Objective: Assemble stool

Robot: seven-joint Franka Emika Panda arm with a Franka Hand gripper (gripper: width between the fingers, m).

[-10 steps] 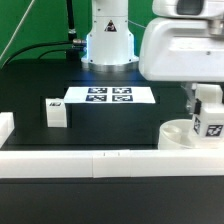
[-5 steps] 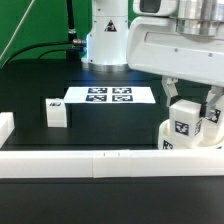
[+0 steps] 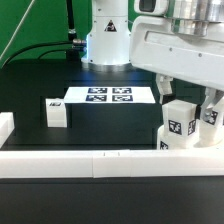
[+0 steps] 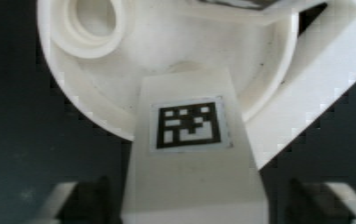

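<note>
While leg [image 3: 181,122] stands upright on seat [image 4: 82,90], long axis vert.; gripper [image 4: 196,200] released.

Arm [image 3: 108,35]: glossy white rounded shells, dark joint seams, bluish glow on base column at 12 o'clock. Thin black cable [image 3: 70,20] at 11. End effector [image 3: 188,100]: bulky white housing, light grey fingers [image 4: 86,203].

Gripper [image 3: 188,102]: we log it moved toward the exterior view's left; jaws now wider, both fingers clear of the leg [image 3: 180,123]. Leg: we find it lower beneath the gripper, slightly tilted, over the seat [image 4: 86,90].
</note>
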